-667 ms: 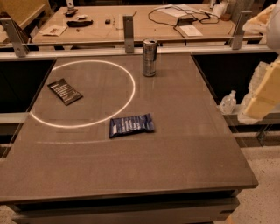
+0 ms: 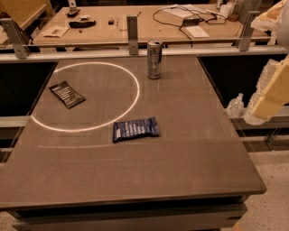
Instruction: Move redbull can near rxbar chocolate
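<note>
**Redbull can stands apart from rxbar chocolate on marked table**

The redbull can [image 2: 154, 59], the only can in view, stands upright just outside the white circle [image 2: 97, 63] painted on the grey table [image 2: 180, 158], off the circle's far right arc. Its silvery side carries no readable lettering. The rxbar chocolate [image 2: 67, 94], one flat black wrapper, lies inside the circle near its left side, well apart from the can. Its small white text lines cannot be read. A single blue wrapper [image 2: 135, 129] lies at the circle's near right arc, its left end at the painted line. Its white lettering is also illegible.

The gripper [image 2: 271, 92] hangs well to the right of the circle, past the table's right edge, as a cream-coloured form cut off by the picture's border. It holds nothing that can be seen, and whether it is spread or closed cannot be told.

Compared with the picture from 0.7 seconds ago, the can and both wrappers lie at the same spots against the circle, and the gripper sits at much the same place.

One clear bottle [image 2: 235, 106] stands low beyond the table's right edge, farther from the circle than the can. A workbench [image 2: 135, 13] strewn with cables runs behind the circle's far side
</note>
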Tool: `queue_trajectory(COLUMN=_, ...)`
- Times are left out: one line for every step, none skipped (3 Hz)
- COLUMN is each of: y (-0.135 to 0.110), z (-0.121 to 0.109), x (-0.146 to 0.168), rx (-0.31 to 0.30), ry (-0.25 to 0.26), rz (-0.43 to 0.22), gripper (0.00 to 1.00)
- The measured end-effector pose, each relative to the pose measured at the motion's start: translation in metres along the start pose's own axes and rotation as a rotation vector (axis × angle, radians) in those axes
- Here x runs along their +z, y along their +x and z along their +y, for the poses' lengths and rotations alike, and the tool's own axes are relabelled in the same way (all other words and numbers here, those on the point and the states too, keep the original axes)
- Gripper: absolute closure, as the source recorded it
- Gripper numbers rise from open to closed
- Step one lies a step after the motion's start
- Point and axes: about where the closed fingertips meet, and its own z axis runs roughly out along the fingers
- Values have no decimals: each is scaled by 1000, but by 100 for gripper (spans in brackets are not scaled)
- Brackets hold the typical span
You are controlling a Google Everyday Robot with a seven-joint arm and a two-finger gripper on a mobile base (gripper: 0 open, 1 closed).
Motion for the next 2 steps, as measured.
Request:
queue_trajectory(y=10, z=-15, x=-2, rx=94, ry=7, rz=-82, gripper=0)
queue_trajectory(y=33, z=-25, x=15, rx=200, ry=-10, rz=-209, gripper=0)
